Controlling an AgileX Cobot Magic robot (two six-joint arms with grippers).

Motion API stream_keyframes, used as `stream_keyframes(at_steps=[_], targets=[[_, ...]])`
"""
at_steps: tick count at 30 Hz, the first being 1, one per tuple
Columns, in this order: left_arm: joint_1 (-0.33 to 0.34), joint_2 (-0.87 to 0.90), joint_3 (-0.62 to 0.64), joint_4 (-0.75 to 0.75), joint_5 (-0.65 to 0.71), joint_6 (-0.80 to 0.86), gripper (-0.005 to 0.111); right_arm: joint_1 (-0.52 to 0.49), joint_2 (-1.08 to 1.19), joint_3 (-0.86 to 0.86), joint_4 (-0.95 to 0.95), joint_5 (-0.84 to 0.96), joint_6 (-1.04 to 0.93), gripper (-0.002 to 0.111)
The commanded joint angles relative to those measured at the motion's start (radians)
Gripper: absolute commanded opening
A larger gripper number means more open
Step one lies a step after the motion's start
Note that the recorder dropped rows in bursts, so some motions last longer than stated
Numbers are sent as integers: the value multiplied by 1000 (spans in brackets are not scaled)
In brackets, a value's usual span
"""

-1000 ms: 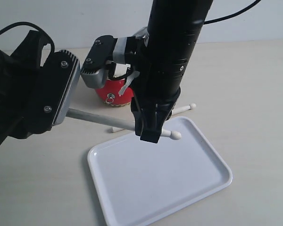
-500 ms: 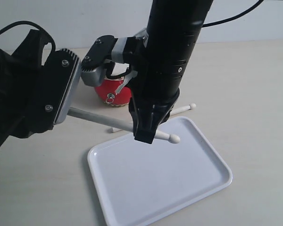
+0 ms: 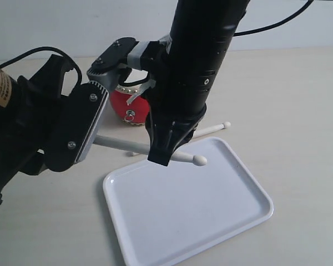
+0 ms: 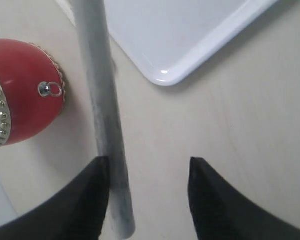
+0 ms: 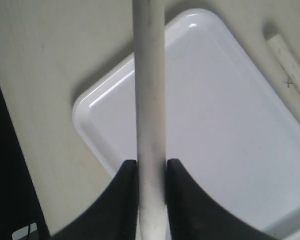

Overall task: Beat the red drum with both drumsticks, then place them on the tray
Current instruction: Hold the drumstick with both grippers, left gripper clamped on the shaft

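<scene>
The red drum (image 3: 130, 108) (image 4: 20, 95) stands behind the white tray (image 3: 188, 213) (image 4: 190, 30) (image 5: 230, 125). One drumstick (image 3: 122, 144) (image 4: 101, 100) (image 5: 149, 75) hangs level above the tray's far left corner, bead tip over the tray. My right gripper (image 3: 161, 155) (image 5: 151, 162) is shut on its shaft. The stick's butt end lies inside my left gripper (image 4: 149, 161), which is open; the stick leans against one finger only. The other drumstick (image 3: 211, 130) (image 5: 290, 60) lies on the table, between the drum and the tray's far edge.
The big black left arm (image 3: 39, 127) fills the left of the exterior view and the right arm (image 3: 200, 61) comes down through the middle. A pale wall runs along the back of the beige tabletop (image 3: 299, 111).
The left arm has swung right and lower, closer to the tray. The right gripper and the held drumstick have shifted slightly left. Both jaws stand as before.
</scene>
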Motion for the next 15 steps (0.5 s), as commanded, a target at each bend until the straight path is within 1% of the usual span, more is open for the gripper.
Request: stream_keyframes(at_steps=[1, 5, 8, 11, 12, 15], targets=[[-3, 4, 1, 2, -20, -13, 48, 10, -12, -11, 48, -2, -13, 0], [-3, 4, 1, 4, -18, -13, 48, 10, -12, -11, 48, -2, -13, 0], [-3, 4, 1, 11, -17, -60, 48, 10, -12, -11, 48, -2, -4, 0], [-3, 4, 1, 11, -17, -62, 48, 10, -12, -11, 48, -2, -4, 0], [-3, 4, 1, 11, -17, -62, 45, 10, -12, -11, 48, -2, -4, 0], [-3, 4, 1, 32, -17, -69, 28, 10, -12, -11, 48, -2, -4, 0]])
